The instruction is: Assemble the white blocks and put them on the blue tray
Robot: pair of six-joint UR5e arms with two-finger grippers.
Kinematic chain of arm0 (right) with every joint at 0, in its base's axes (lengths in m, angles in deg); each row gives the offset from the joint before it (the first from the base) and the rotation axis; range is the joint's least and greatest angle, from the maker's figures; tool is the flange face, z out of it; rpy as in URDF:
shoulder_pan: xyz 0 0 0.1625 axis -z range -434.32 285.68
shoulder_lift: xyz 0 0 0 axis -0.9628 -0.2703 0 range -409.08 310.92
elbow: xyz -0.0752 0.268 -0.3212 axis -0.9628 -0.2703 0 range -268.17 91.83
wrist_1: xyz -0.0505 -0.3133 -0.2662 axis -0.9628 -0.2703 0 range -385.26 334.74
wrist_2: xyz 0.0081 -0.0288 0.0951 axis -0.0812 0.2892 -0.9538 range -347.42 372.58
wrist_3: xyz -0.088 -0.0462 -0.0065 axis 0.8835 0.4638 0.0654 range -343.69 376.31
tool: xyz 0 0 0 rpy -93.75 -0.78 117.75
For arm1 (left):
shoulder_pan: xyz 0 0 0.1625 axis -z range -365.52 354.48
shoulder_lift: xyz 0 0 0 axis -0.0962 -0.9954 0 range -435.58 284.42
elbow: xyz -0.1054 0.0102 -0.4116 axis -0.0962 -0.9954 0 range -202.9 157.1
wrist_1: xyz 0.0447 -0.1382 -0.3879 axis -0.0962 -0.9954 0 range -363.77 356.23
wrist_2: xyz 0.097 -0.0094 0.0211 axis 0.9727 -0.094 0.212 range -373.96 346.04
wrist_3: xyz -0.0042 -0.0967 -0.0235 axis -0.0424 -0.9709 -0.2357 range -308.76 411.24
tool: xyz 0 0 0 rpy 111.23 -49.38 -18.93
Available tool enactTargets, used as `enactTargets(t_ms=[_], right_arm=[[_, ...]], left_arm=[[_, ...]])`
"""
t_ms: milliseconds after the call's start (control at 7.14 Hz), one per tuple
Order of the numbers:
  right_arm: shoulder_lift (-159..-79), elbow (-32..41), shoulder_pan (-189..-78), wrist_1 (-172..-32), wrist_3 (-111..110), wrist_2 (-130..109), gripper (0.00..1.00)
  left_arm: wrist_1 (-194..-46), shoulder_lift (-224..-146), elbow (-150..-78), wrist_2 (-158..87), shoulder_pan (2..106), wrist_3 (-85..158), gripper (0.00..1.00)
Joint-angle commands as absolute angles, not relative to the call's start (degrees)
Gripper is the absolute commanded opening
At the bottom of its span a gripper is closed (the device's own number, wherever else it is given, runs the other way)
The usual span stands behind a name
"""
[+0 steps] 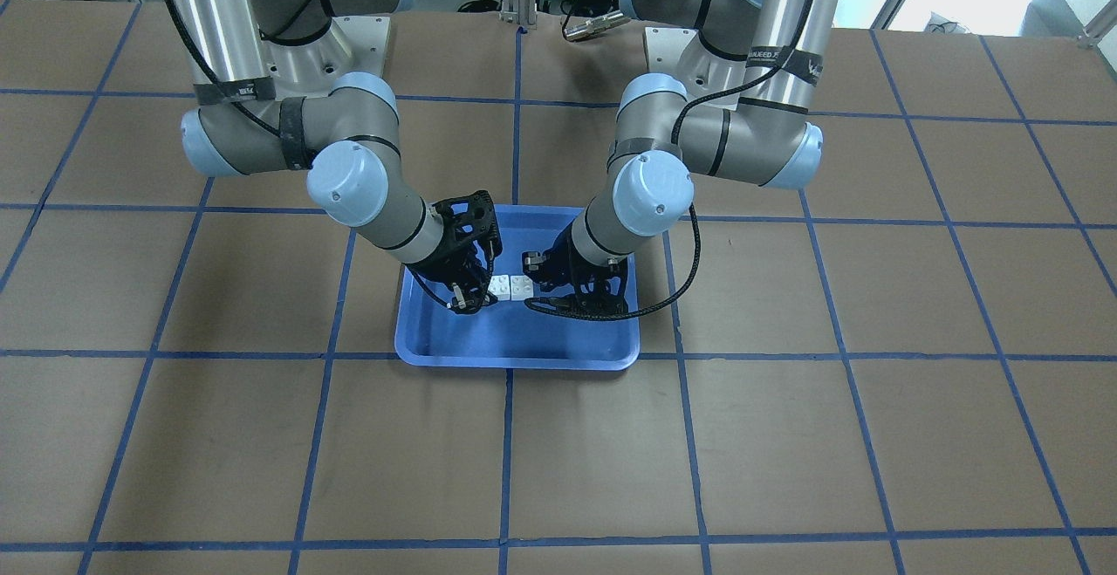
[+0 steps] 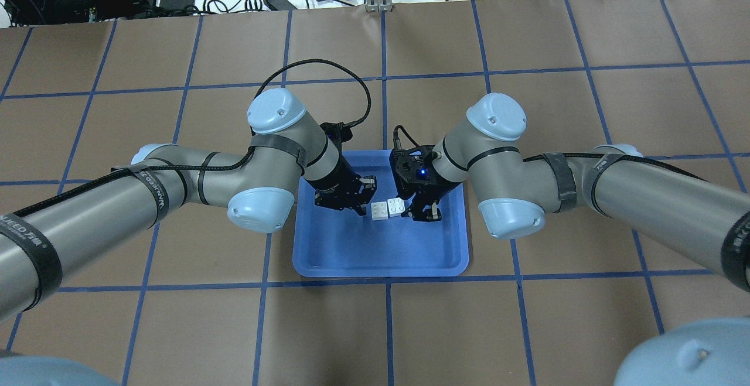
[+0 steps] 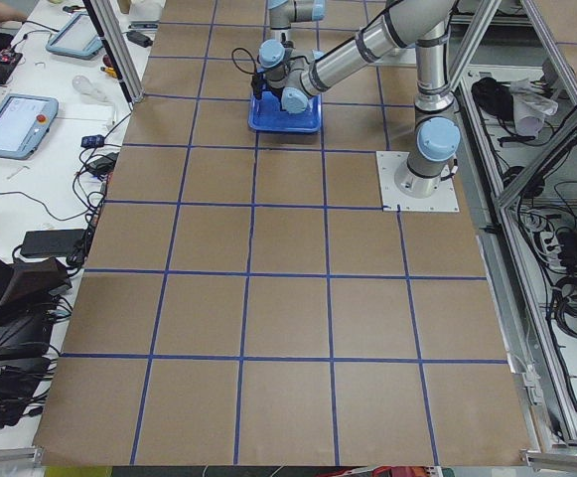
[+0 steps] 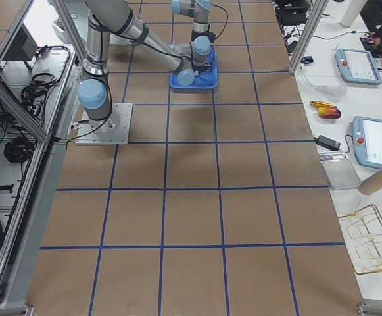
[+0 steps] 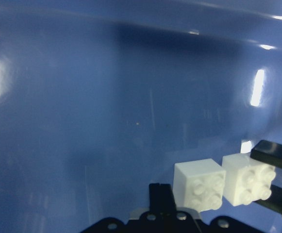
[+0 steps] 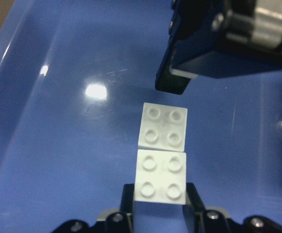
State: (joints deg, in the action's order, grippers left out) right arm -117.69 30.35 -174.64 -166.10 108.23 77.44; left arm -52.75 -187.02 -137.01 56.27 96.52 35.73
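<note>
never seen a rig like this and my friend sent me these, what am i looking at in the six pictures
Two robot arms work at a taped brown table, each ending in a two-finger gripper. Four pictures come from fixed cameras: front, overhead, either table end. Two come from cameras on the wrists. A blue tray holds two white blocks side by side. The right gripper grips one block; the left gripper looks open beside the other block.
</note>
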Motion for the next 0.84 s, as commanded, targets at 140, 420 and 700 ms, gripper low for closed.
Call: enactTargets(t_ms=[140,420,700], right_arm=[[-117.6,30.5,-175.6,-166.2,107.8,77.8,0.00],[-117.6,30.4,-175.7,-166.1,105.0,78.0,1.00],[-118.0,30.3,-175.6,-165.8,104.9,78.1,1.00]], left_arm=[[-52.7,-187.0,-137.1,56.3,96.5,35.8,0.00],[-52.7,-187.2,-137.1,56.3,96.6,35.6,0.00],[-52.6,-186.9,-136.7,56.3,96.6,35.6,0.00]])
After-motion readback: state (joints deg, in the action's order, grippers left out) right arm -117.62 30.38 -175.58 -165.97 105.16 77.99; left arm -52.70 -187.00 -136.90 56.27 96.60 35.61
